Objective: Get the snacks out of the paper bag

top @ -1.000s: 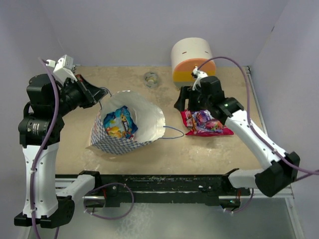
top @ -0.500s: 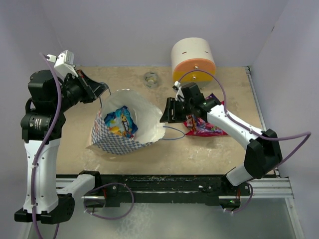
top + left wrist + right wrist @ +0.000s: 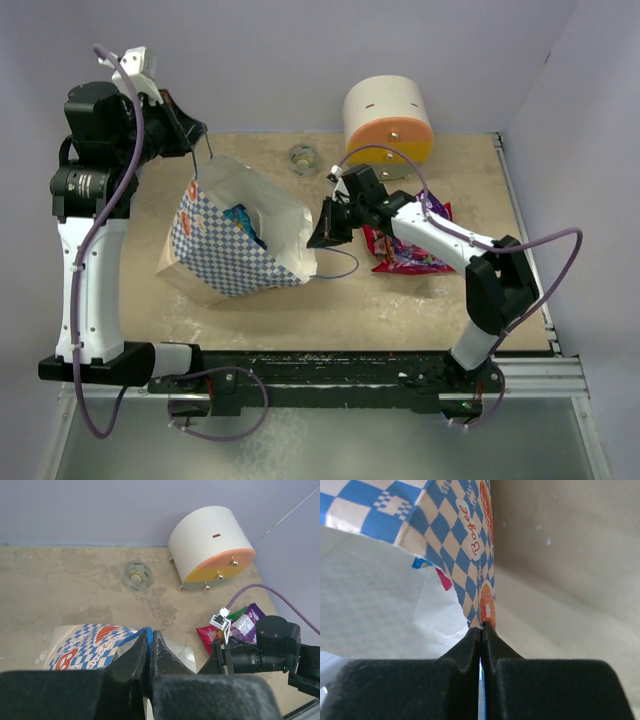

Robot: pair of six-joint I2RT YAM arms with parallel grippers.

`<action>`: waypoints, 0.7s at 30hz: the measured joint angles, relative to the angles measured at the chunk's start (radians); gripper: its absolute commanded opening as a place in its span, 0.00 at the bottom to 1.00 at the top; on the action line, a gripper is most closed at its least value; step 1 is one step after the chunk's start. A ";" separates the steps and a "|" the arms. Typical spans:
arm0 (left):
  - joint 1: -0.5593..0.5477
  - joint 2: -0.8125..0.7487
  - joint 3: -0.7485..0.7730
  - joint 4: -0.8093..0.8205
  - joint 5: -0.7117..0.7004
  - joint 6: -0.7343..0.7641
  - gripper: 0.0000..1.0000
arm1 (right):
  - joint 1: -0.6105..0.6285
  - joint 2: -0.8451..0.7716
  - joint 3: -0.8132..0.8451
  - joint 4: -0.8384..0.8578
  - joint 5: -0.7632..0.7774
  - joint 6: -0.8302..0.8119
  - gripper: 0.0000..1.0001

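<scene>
The left gripper [image 3: 150, 645] has risen, jaws pinching the blue cord handle [image 3: 135, 632] of the checkered blue-and-white paper bag [image 3: 235, 262]. The right gripper [image 3: 481, 630] has left the glossy snack packets [image 3: 405, 250] behind it and now pinches the bag's rim. Strung between both jaws, the bag looks ready for tipping.

The blue-and-white checkered paper bag [image 3: 230, 255] is matt printed paper outside, creased and softly crumpled, with a pale inner lining that catches a faint sheen. The red, pink and purple snack packets [image 3: 402, 262] are glossy, crinkled film, while the sandy beige bench [image 3: 400, 310] has a mottled, dusty, matt surface like rough stone. The rounded cream-and-orange drawer box [image 3: 388, 120] looks like smooth, matt plastic with small shiny metal studs.
</scene>
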 measured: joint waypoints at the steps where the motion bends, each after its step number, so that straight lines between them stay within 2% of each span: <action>1: 0.000 0.020 0.021 0.003 -0.003 0.015 0.00 | 0.003 0.016 0.014 0.017 -0.001 0.022 0.00; 5: 0.000 0.048 0.040 0.029 0.014 0.051 0.00 | 0.031 0.063 0.069 0.090 0.004 0.114 0.04; 8: 0.001 0.024 -0.019 0.097 0.071 0.042 0.00 | 0.063 0.078 0.096 0.131 0.012 0.151 0.11; 12: 0.001 -0.098 -0.271 0.233 0.176 -0.041 0.00 | 0.112 0.079 0.094 0.153 0.016 0.148 0.17; 16: 0.000 -0.259 -0.506 0.344 0.282 -0.179 0.00 | 0.139 0.077 0.070 0.140 0.040 0.070 0.25; 21: 0.000 -0.420 -0.636 0.444 0.380 -0.327 0.00 | 0.135 0.041 0.011 0.084 0.101 -0.051 0.38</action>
